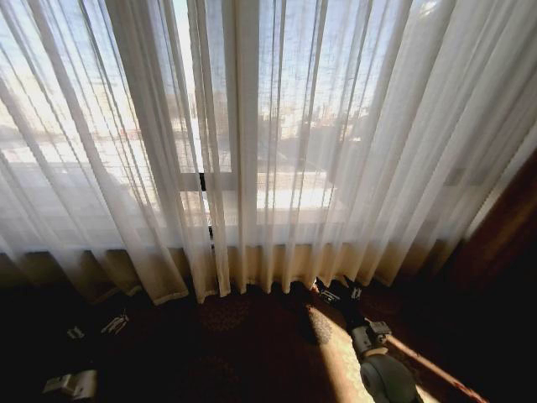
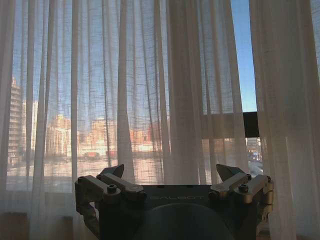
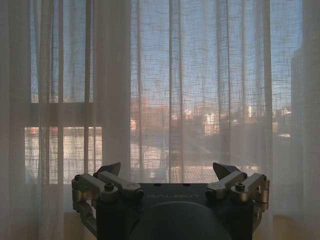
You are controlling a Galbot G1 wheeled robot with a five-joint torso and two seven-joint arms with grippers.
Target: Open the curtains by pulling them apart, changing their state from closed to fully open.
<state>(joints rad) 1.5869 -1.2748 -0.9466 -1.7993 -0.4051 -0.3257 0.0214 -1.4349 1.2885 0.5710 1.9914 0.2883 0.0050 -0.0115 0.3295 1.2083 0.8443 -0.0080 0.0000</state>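
Sheer curtains point(image 1: 277, 151) hang ahead of both tools, a narrow gap beside the left one. Right tool point(image 3: 170, 172) low near the hem, fingers point(image 3: 112, 169) spread, holding nothing. Left tool point(image 2: 170, 174) also spread wide and empty, short of the fabric

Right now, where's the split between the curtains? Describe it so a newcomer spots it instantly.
Start at the window wall the sheer white-cream curtains cover from top to floor. Near the middle, slightly toward the robot's left, a dark window frame bar peeks through a narrow slit. That slit is the only place bare glass shows instead of pleated fabric; the left wrist view shows it as a strip of plain blue sky.
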